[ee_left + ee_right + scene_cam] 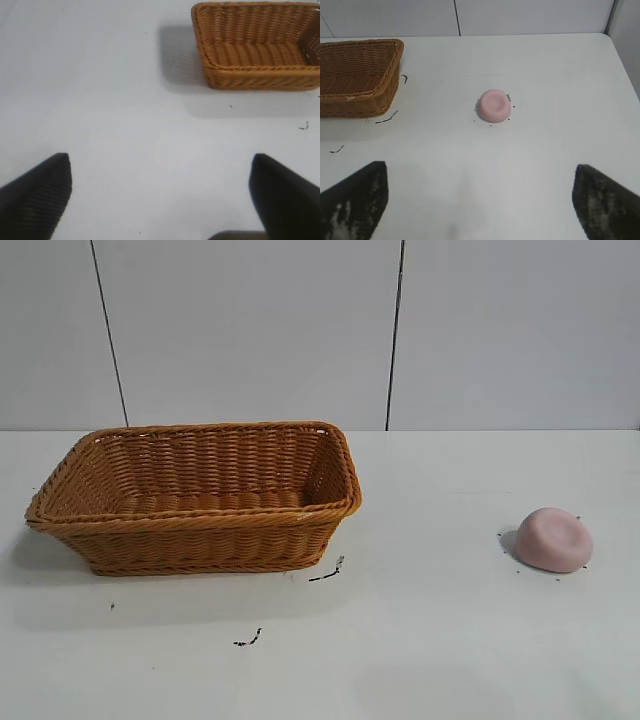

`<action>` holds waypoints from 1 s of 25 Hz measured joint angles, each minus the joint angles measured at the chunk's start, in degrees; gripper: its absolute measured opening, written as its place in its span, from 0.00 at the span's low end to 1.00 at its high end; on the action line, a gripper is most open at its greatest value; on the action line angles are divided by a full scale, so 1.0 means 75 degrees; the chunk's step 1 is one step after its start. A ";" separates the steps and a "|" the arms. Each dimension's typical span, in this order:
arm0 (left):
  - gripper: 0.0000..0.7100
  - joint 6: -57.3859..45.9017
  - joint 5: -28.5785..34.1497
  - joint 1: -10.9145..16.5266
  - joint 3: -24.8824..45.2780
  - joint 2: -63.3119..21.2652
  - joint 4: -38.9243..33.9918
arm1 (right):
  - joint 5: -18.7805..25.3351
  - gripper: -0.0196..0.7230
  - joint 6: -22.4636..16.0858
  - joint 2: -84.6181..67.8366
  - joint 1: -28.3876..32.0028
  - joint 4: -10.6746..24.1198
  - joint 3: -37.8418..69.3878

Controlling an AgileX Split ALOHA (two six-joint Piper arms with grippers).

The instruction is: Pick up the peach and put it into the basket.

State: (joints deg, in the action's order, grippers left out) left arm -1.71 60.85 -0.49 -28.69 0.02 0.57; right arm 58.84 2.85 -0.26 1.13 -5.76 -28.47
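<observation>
- Exterior view: the woven wicker basket [195, 498], orange-brown with flaring sides and a braided rim, sits at centre-left on the white counter [420, 640]. The smooth pale pink peach [554, 539] lies well apart at right, near the frame's right edge, with bare counter between them. Small black marks [327, 572] dot the surface near the basket.
- Left wrist view: the left gripper [160, 192] is spread wide over bare counter; the basket fills the upper right.
- Right wrist view: the right gripper [480, 197] is spread wide, the peach lying at frame centre, the basket at upper left.
</observation>
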 joint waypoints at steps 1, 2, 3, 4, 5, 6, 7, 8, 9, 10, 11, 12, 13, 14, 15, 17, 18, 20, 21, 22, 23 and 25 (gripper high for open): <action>0.98 0.0000 0.0000 0.0000 0.0000 0.0000 0.0000 | 0.0000 0.96 0.0000 0.0000 0.0000 0.0000 0.0000; 0.98 0.0000 0.0000 0.0000 0.0000 0.0000 0.0000 | 0.0000 0.96 0.0000 0.0000 0.0000 0.0000 0.0000; 0.98 0.0000 0.0000 0.0000 0.0000 0.0000 0.0000 | 0.0000 0.96 0.0000 0.0000 0.0000 0.0000 0.0000; 0.98 0.0000 0.0000 0.0000 0.0000 0.0000 0.0000 | 0.0000 0.96 0.0000 0.0000 0.0000 0.0000 0.0000; 0.98 0.0000 0.0000 0.0000 0.0000 0.0000 0.0000 | 0.0000 0.96 0.0000 0.0000 0.0000 0.0000 0.0000; 0.98 0.0000 0.0000 0.0000 0.0000 0.0000 0.0000 | 0.0000 0.96 0.0000 0.0000 0.0000 0.0000 0.0000; 0.98 0.0000 0.0000 0.0000 0.0000 0.0000 0.0000 | 0.0000 0.96 0.0000 0.0000 0.0000 0.0000 0.0000; 0.98 0.0000 0.0000 0.0000 0.0000 0.0000 0.0000 | 0.0000 0.96 0.0000 0.0000 0.0000 0.0000 0.0000; 0.98 0.0000 0.0000 0.0000 0.0000 0.0000 0.0000 | 0.0000 0.96 0.0000 0.0000 0.0000 0.0000 0.0000; 0.98 0.0000 0.0000 0.0000 0.0000 0.0000 0.0000 | 0.0000 0.96 0.0000 0.0000 0.0000 0.0000 0.0000; 0.98 0.0000 0.0000 0.0000 0.0000 0.0000 0.0000 | -0.0008 0.96 0.0000 0.0000 0.0000 0.0000 0.0000; 0.98 0.0000 0.0000 0.0000 0.0000 0.0000 0.0000 | -0.0008 0.96 0.0000 0.0019 0.0000 0.0000 -0.0042; 0.98 0.0000 0.0000 0.0000 0.0000 0.0000 0.0000 | -0.0009 0.96 0.0000 0.0144 0.0000 0.0000 -0.0123; 0.98 0.0000 0.0000 0.0000 0.0000 0.0000 0.0000 | -0.0034 0.96 0.0000 0.0384 0.0000 0.0000 -0.0297; 0.98 0.0000 0.0000 0.0000 0.0000 0.0000 0.0000 | -0.0055 0.96 0.0000 0.0732 0.0000 0.0000 -0.0435; 0.98 0.0000 0.0000 0.0000 0.0000 0.0000 0.0000 | -0.0193 0.96 0.0000 0.1559 0.0000 0.0000 -0.0802; 0.98 0.0000 0.0000 0.0000 0.0000 0.0000 0.0000 | -0.0264 0.96 0.0000 0.2091 0.0000 0.0000 -0.0970; 0.98 0.0000 0.0000 0.0000 0.0000 0.0000 0.0000 | -0.0361 0.96 0.0000 0.3059 0.0000 -0.0007 -0.1356; 0.98 0.0000 0.0000 0.0000 0.0000 0.0000 0.0000 | -0.0401 0.96 0.0000 0.3771 0.0000 -0.0007 -0.1612; 0.98 0.0000 0.0000 0.0000 0.0000 0.0000 0.0000 | -0.0412 0.96 0.0000 0.4305 0.0000 -0.0007 -0.1806; 0.98 0.0000 0.0000 0.0000 0.0000 0.0000 0.0000 | -0.0420 0.96 0.0000 0.4959 0.0000 0.0000 -0.2056; 0.98 0.0000 0.0000 0.0000 0.0000 0.0000 0.0000 | -0.0420 0.96 0.0000 0.6168 0.0000 0.0000 -0.2554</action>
State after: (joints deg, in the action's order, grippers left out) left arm -1.71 60.85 -0.49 -28.69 0.02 0.57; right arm 55.69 2.85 46.00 1.13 -5.76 -47.63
